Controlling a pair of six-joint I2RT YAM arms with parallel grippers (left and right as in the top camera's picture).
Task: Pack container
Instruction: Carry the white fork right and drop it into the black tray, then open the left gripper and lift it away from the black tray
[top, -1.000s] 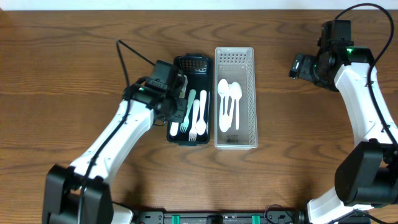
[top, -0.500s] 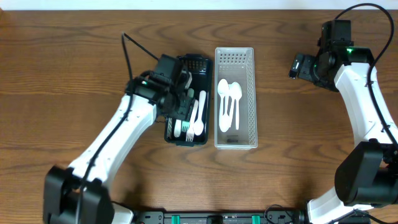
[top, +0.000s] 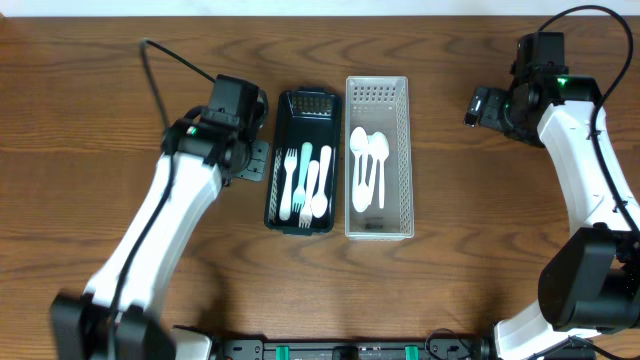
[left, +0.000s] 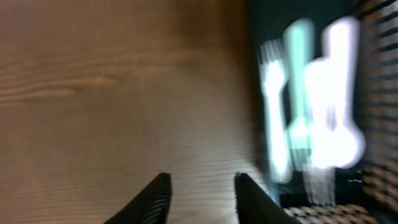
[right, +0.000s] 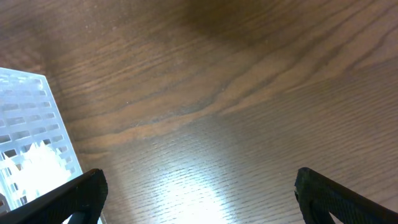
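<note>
For the left gripper (top: 256, 162): out of the black tray (top: 272, 205) and back over bare table (top: 120, 120), just beside the tray's left wall; half a second ago down inside the tray over the cutlery. Reads as a drop-off finished and a retreat, not a fresh pick. From the left wrist view, heavily motion-blurred: fingers (left: 158, 198) a moderate way apart, wood grain plain in the gap, nothing held, nothing touched. Just right of that, in the tray: a white fork (top: 288, 182), a teal fork (top: 305, 172) and more white pieces (top: 322, 185), side by side, lengthwise; exact count of the white ones hard to tell. Straighter and more spread than a second ago, with the leftmost white fork now free of the fingers. Next over, close against the tray's right side, touching or not unclear: the white basket (top: 378, 92), with white spoons (top: 368, 165) in its middle, unchanged. Means for the task: forks and a white spoon in the tray, spoons in the basket, no loose cutlery visible on the table, so probably close to done. Farthest off, well apart near the right edge: the right gripper (top: 478, 104), parked in the same spot as before; from its wrist view spread wide, empty, above bare wood with only a corner of the basket in sight.
</note>
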